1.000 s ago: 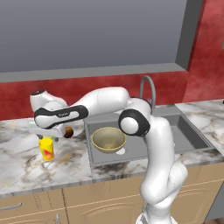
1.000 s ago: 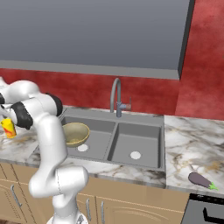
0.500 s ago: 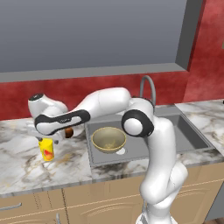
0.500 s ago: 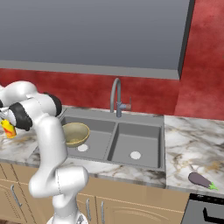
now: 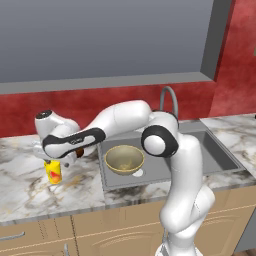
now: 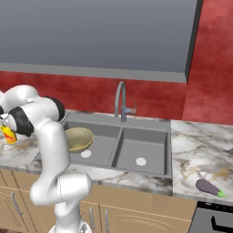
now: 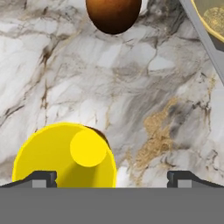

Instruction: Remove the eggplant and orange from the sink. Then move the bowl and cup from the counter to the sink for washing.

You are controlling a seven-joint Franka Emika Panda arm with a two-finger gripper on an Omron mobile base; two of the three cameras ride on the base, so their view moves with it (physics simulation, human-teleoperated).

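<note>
The bright yellow cup [image 5: 53, 172] stands on the marble counter left of the sink [image 5: 216, 152]. My gripper [image 5: 52, 161] hangs open just above it. In the hand view the cup [image 7: 64, 157] sits low between the fingertips [image 7: 42, 178], nearer the left one, with the gripper [image 7: 112, 179] touching nothing. The brownish orange [image 7: 113, 15] lies on the counter beyond the cup, partly hidden by my arm in the left base view. The tan bowl [image 5: 124, 159] rests in the left basin. The eggplant [image 6: 210, 186] lies on the counter right of the sink [image 6: 142, 146].
The curved grey tap [image 6: 121, 98] rises behind the sink's middle. A red wall runs close behind the counter, under a grey cabinet. My arm stretches across the left basin above the bowl [image 6: 78, 139]. The sink's edge [image 7: 205, 39] runs along the hand view's upper right.
The hand has sunk a little toward the cup and shifted slightly right. The jaws stayed open. Cup, orange, bowl and eggplant have not moved.
</note>
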